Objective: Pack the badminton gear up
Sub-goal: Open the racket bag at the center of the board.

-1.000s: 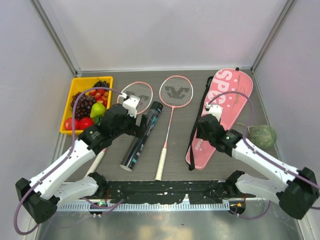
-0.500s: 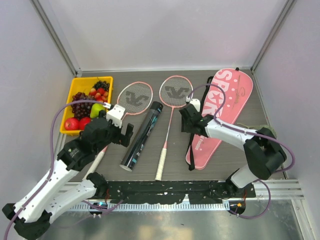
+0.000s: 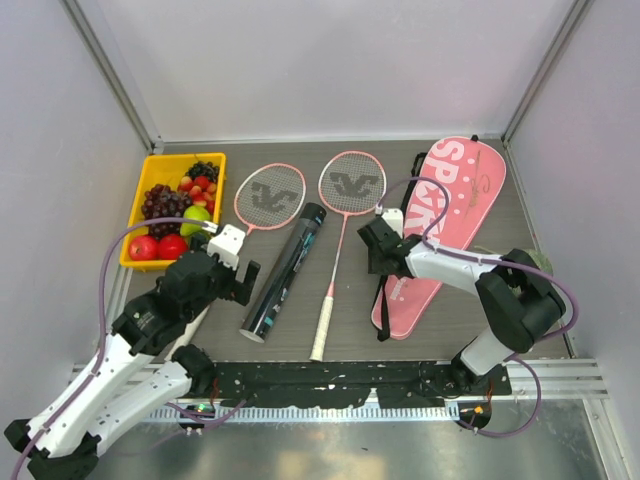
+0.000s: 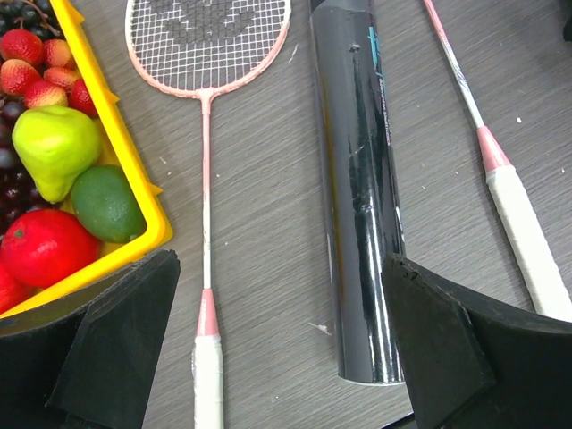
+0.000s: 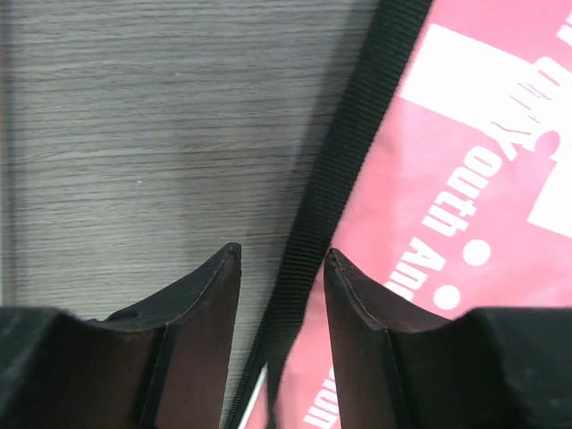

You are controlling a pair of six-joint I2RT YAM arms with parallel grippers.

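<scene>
Two pink-framed rackets lie side by side, the left one point(image 3: 268, 196) and the right one point(image 3: 351, 183). The dark tube point(image 3: 285, 272) lies between their shafts. The pink "SPORT" bag point(image 3: 440, 220) lies at the right. My left gripper point(image 3: 240, 280) is open wide and empty above the table. In the left wrist view it point(image 4: 279, 259) spans the left racket's white handle point(image 4: 207, 384) and the tube's near end point(image 4: 357, 197). My right gripper point(image 3: 375, 258) is open at the bag's left edge. In the right wrist view its jaws point(image 5: 281, 255) straddle the bag's black strap point(image 5: 349, 152). No shuttlecock is in view.
A yellow tray point(image 3: 180, 158) of fruit stands at the back left, close to the left racket; its rim point(image 4: 134, 197) shows in the left wrist view. A green netted ball point(image 3: 540, 262) sits at the right, mostly behind my right arm. Grey walls enclose the table.
My left gripper has drawn back toward the near left, off the tube's upper part. My right gripper has moved down at the bag's strap edge.
</scene>
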